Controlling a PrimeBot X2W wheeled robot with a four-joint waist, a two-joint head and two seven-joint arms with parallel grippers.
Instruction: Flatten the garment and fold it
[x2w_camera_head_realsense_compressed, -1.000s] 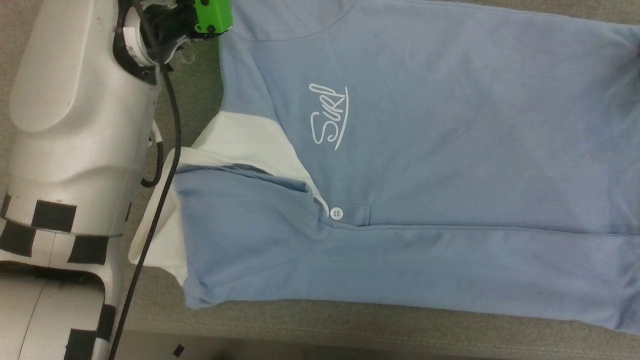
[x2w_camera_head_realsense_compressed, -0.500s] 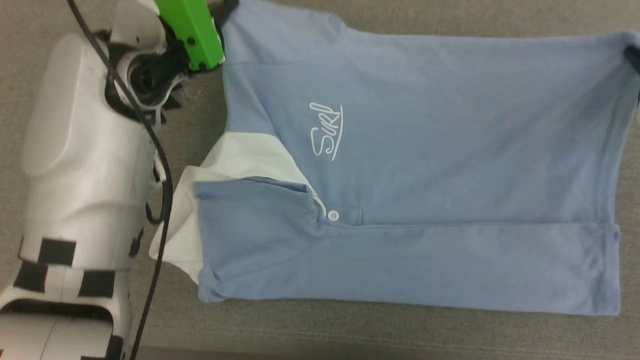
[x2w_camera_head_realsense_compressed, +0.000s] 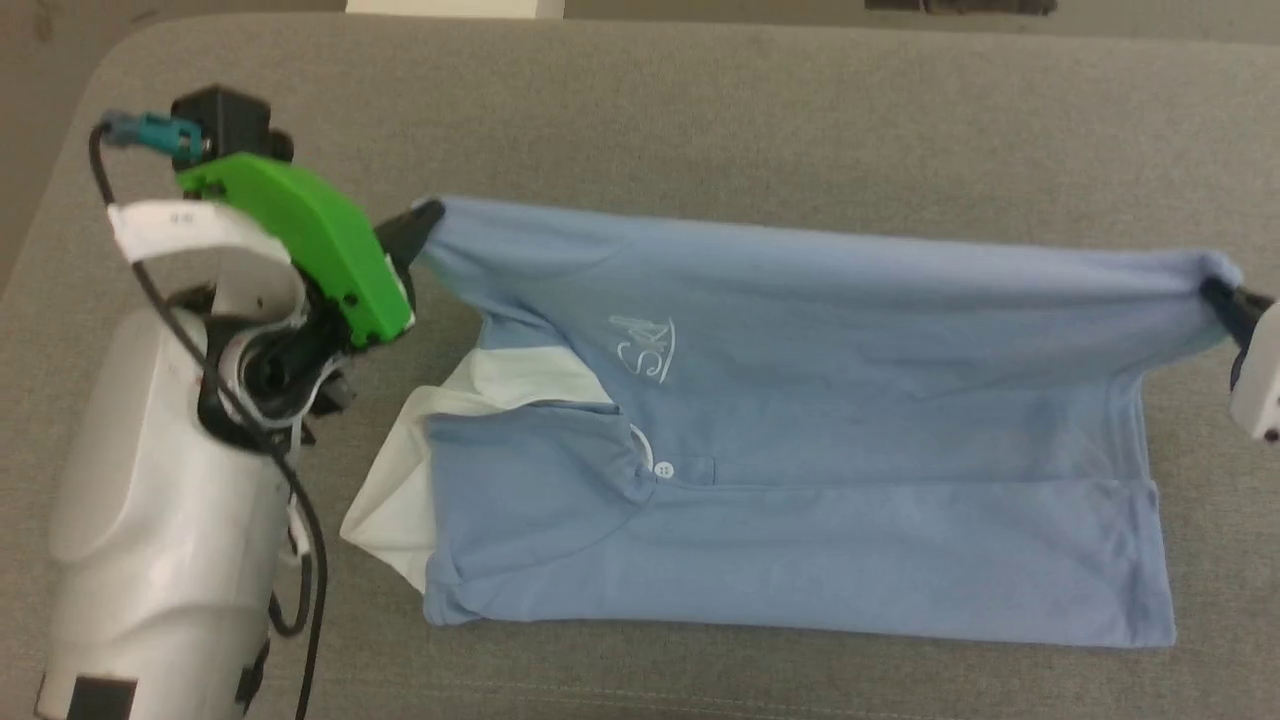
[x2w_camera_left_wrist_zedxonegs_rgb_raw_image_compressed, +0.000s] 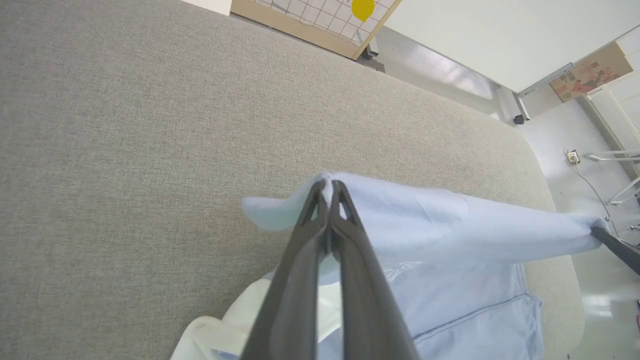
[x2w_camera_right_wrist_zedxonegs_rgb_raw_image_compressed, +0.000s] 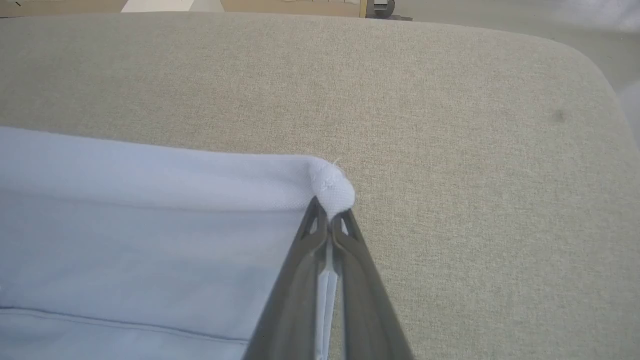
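The garment (x2w_camera_head_realsense_compressed: 850, 420), a light blue polo shirt with a white collar and a small white chest logo, lies lengthwise across the grey table, its near part folded over. Its far edge is raised off the surface and stretched taut between both grippers. My left gripper (x2w_camera_head_realsense_compressed: 425, 218) is shut on the far left corner of the garment (x2w_camera_left_wrist_zedxonegs_rgb_raw_image_compressed: 400, 220). My right gripper (x2w_camera_head_realsense_compressed: 1215, 290) is shut on the far right corner. In the right wrist view the fingers (x2w_camera_right_wrist_zedxonegs_rgb_raw_image_compressed: 320, 235) pinch a bunched tip of the garment (x2w_camera_right_wrist_zedxonegs_rgb_raw_image_compressed: 150, 210).
The grey fabric-covered table (x2w_camera_head_realsense_compressed: 700, 110) has rounded corners and bare surface beyond the shirt. My pale left forearm (x2w_camera_head_realsense_compressed: 170, 480) with its green wrist mount (x2w_camera_head_realsense_compressed: 300, 240) and a black cable stands left of the shirt. Floor and a cardboard box (x2w_camera_left_wrist_zedxonegs_rgb_raw_image_compressed: 590, 72) lie past the table.
The head camera has pulled back, so the whole shirt and the table's far edge now show. Both grippers have lifted the shirt's far edge; the right one closed on its corner.
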